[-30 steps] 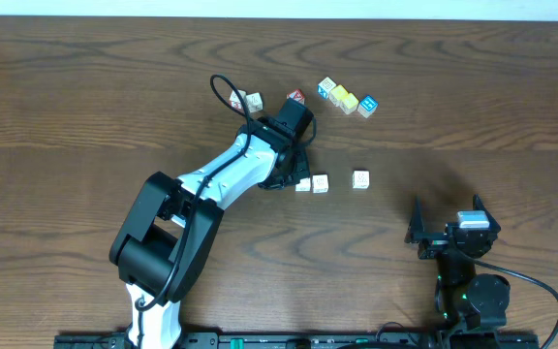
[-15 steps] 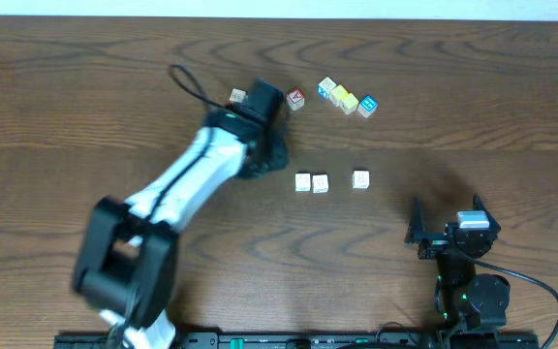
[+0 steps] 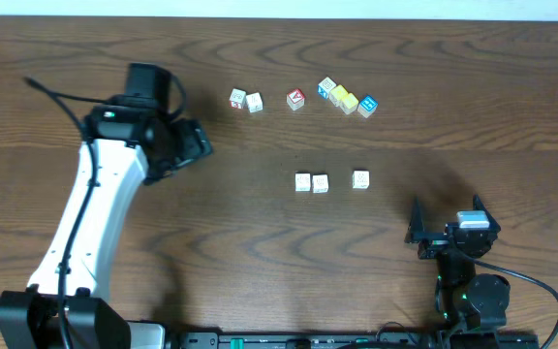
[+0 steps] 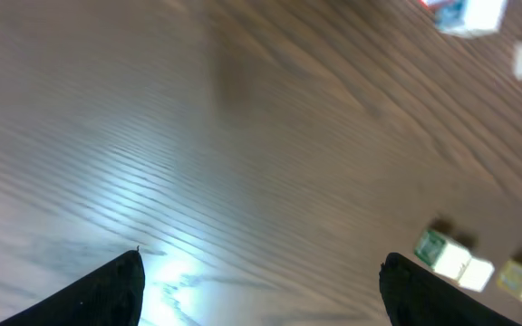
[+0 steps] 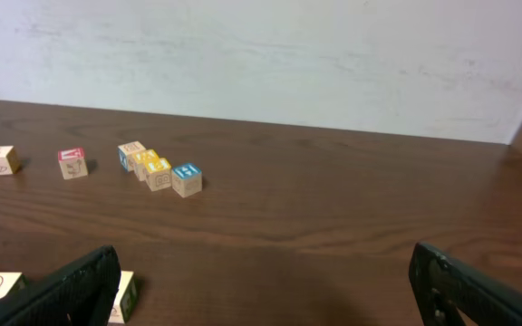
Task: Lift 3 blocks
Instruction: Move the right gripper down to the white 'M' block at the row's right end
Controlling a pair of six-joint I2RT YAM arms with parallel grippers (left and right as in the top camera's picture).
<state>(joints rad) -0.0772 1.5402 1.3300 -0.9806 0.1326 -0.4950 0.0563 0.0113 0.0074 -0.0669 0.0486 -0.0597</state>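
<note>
While all three cream blocks sit flat on the worktop [image 3: 473, 126], nothing is aloft.

Layout: the row lies mid-worktop. The left block [image 3: 303, 182] and middle block [image 3: 320, 182] are just beside each other; I cannot tell whether they touch. The right block [image 3: 360, 179] stands apart from them on the same line.

Progress (judgement): neither hand carries anything, so no lift is under way. How the blocks lie does not show whether any has already had its lift. As far as can be seen, up to three lifts remain.

Left hand [image 3: 194, 145]: released. In the wrist view its fingers are spread wide with only bare wood between them. It hangs over the far left part of the worktop, well apart from the row. The blocks lie to its right and nearer the robot's base. Its wrist view catches pale, blurred cubes at the lower right, outside the fingers.

Right hand [image 3: 449, 223]: released, fingers wide, empty, raised at the front right. The right block is its nearest, ahead and to its left, near but not between the fingers.

Coloured cubes [image 3: 345, 100] line the far side with a pale marked cube [image 3: 238, 98]; no hand is near them.
</note>
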